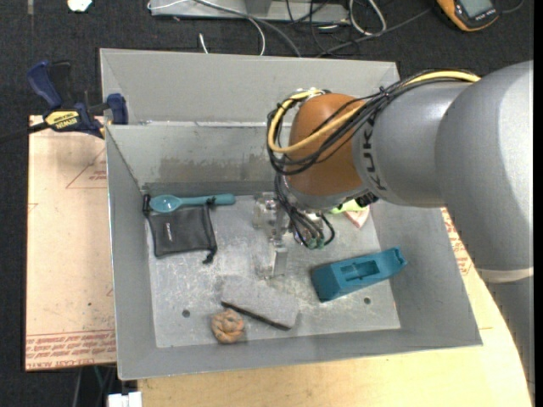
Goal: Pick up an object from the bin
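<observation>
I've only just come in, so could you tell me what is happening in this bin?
The robot arm reaches in from the right, its gripper low over the bare middle of the grey bin. Nearby lie a blue stapler-like tool to the right, a flat grey slab in front, and a teal spoon beside a dark pouch at left.

Bin (127,253) lit evenly from above.
Soft shadow is thrown on the back wall (199,170) beyond the claw (271,265); a pale sheen is seen on the arm (462,138) right of it.
</observation>
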